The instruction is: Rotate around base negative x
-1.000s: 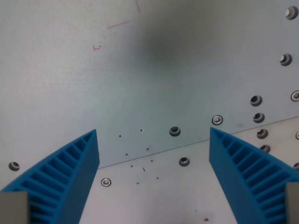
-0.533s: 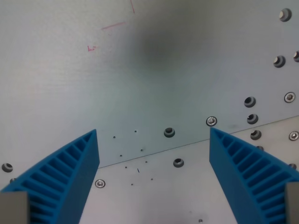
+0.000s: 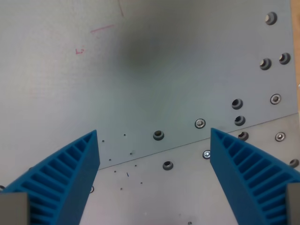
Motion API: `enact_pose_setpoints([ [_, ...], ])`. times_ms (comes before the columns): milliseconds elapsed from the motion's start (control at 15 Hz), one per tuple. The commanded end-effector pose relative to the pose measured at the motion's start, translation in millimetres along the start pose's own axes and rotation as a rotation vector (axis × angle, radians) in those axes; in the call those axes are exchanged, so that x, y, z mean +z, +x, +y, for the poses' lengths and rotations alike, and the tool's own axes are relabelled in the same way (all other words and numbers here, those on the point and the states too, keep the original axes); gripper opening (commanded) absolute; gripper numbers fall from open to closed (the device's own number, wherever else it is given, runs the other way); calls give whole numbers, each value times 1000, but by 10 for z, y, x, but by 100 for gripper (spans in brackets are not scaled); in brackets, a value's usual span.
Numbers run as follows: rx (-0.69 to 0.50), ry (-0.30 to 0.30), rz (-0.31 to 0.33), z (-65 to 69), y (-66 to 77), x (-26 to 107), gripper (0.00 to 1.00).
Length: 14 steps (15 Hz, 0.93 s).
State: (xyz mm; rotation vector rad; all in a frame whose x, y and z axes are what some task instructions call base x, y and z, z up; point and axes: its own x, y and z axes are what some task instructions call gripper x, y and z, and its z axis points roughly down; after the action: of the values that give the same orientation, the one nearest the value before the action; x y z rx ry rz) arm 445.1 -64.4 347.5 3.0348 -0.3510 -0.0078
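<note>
My gripper (image 3: 154,136) is open, its two blue ribbed fingers (image 3: 65,180) rising from the lower corners of the wrist view with a wide gap and nothing between them. Below lies a pale grey metal plate (image 3: 154,70) that fills most of the picture. No separate task object shows in this view.
A seam (image 3: 183,146) runs diagonally between two plate sections. Several screws and holes (image 3: 237,103) dot the wrist view's right and lower middle. Faint red pen marks (image 3: 101,29) sit at upper left. A soft dark shadow (image 3: 140,51) lies near the top centre.
The whole scene has slid toward the wrist view's left, so the camera has moved. More screws have come into view at the right. The fingers keep the same open gap.
</note>
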Motion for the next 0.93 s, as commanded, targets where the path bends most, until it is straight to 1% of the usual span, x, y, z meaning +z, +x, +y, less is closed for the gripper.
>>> enact_pose_setpoints([
  [67, 21, -183, 54, -22, -13, -24, 100],
  [933, 25, -331, 87, -22, -13, -24, 100],
])
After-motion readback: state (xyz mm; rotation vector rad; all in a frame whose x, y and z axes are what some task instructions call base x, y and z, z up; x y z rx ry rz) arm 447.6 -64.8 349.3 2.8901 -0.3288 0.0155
